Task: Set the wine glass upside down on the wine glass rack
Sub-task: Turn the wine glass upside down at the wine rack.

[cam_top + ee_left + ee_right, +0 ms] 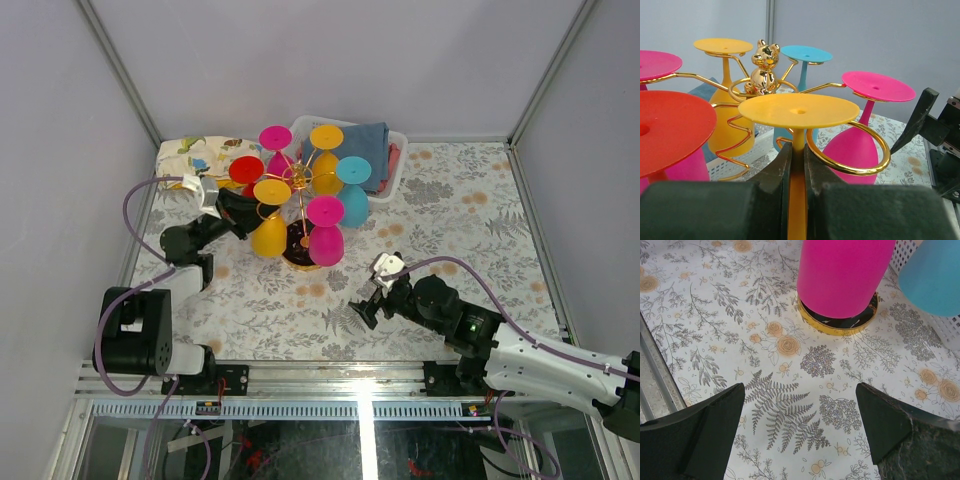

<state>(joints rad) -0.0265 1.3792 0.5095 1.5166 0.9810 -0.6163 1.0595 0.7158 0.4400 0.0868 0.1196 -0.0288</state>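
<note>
The wine glass rack (297,178) is a gold wire stand with a small gold bear (763,70) on top and a dark, gold-rimmed base (840,325). Several coloured wine glasses hang on it upside down. My left gripper (240,212) is shut on the stem of an upside-down yellow wine glass (798,110). Its bowl (269,237) hangs below. The stem stands at the left end of a gold loop (860,165); whether the foot rests on the wire I cannot tell. My right gripper (800,405) is open and empty above the tablecloth, near a pink glass (842,275).
A white plastic basket (398,140) holding blue cloth stands behind the rack. A folded patterned cloth (190,155) lies at the back left. A blue glass (935,280) hangs beside the pink one. Grey walls close in the table on three sides.
</note>
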